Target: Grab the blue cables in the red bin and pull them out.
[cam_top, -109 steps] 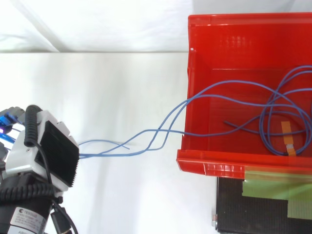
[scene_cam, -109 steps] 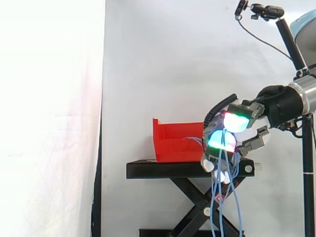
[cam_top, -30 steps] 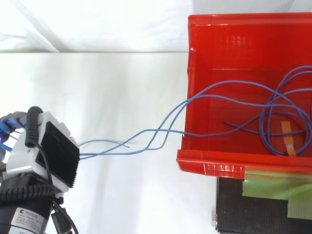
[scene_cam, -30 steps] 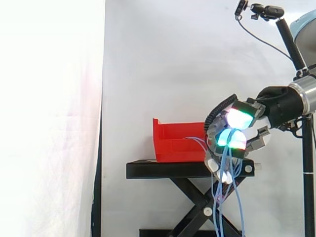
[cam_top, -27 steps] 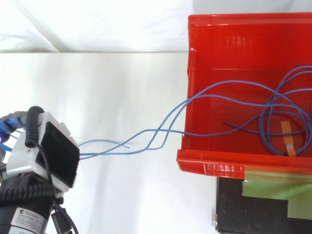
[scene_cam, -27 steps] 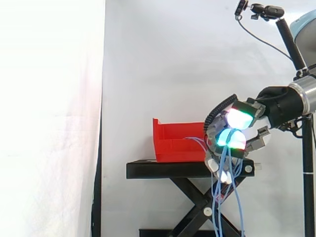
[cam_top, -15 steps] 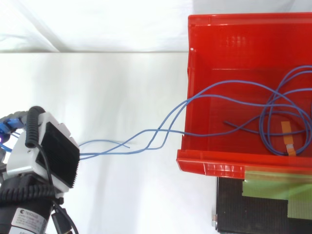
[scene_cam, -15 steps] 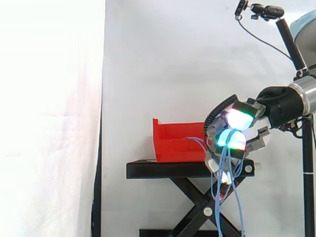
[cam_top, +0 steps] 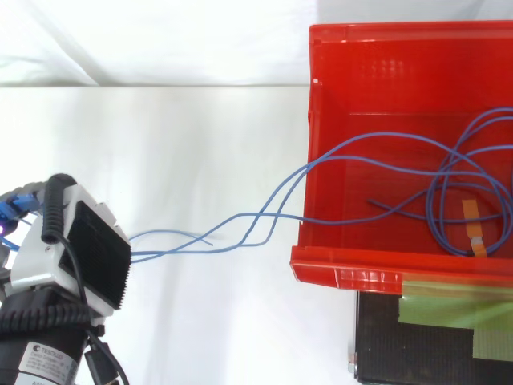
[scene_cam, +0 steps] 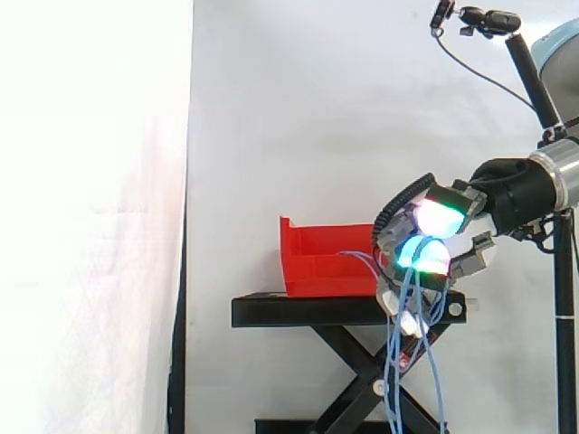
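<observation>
Little has shifted since the earlier frames: the hand [scene_cam: 427, 253] stays just off the black stand's [scene_cam: 298, 312] right end, fingers curled round the blue cables [cam_top: 258, 216]. Cable loops lie inside the red bin [cam_top: 345, 277], with strands crossing its wall to the hand.

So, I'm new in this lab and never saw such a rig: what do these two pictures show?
A robot arm ends in a hand; the glowing pads tip its fingers. One picture is taken level from the side, the arm entering from the right; the other looks straight down. A red bin sits on a black stand. Blue cables run from inside the bin over its edge to the hand, whose fingers are curled round them; loose ends hang below it.
</observation>
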`<state>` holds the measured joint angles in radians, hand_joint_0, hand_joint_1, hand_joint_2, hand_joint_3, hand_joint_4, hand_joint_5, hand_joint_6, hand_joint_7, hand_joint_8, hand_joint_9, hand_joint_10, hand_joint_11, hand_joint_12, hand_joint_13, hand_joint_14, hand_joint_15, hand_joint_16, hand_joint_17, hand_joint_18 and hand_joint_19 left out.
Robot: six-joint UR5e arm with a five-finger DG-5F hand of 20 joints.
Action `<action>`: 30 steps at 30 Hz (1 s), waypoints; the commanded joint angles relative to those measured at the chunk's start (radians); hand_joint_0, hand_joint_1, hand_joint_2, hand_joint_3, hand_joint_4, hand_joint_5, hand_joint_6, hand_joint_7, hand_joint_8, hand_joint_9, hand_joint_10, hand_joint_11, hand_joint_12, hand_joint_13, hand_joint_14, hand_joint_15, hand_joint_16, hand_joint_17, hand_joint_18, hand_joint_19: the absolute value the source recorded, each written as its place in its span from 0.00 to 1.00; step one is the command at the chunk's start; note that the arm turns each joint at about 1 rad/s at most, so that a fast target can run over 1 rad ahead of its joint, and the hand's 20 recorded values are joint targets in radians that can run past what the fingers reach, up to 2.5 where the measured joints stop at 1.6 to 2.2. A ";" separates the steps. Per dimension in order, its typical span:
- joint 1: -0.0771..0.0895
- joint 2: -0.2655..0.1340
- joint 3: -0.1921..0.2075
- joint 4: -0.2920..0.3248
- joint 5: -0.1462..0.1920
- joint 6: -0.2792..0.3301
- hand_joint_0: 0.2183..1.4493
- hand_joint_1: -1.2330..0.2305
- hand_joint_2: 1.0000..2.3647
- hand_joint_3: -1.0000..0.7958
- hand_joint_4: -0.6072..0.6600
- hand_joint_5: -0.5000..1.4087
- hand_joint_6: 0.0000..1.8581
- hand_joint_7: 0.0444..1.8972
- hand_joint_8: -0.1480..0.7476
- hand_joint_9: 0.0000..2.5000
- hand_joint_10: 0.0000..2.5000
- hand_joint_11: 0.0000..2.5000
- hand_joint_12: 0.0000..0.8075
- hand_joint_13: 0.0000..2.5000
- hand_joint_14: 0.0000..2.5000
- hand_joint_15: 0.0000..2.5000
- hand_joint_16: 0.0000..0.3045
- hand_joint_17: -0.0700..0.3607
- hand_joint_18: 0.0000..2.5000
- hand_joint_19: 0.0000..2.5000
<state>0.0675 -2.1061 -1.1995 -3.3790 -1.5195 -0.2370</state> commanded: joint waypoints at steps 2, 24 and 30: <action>0.000 0.000 0.000 0.000 -0.001 0.000 0.47 0.10 0.00 0.00 0.57 0.63 0.55 0.20 0.41 0.31 0.01 0.22 0.39 0.31 0.01 0.19 0.15 0.40 0.25 0.24; -0.002 0.000 0.001 0.000 -0.001 0.000 0.44 0.09 0.00 0.00 0.62 0.58 0.59 0.16 0.43 0.30 0.01 0.23 0.41 0.31 0.01 0.20 0.16 0.42 0.26 0.24; 0.000 0.000 0.000 0.001 -0.001 0.000 0.44 0.09 0.00 0.00 0.63 0.58 0.60 0.15 0.43 0.29 0.01 0.23 0.41 0.31 0.01 0.20 0.16 0.42 0.26 0.24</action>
<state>0.0663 -2.1061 -1.1994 -3.3780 -1.5202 -0.2370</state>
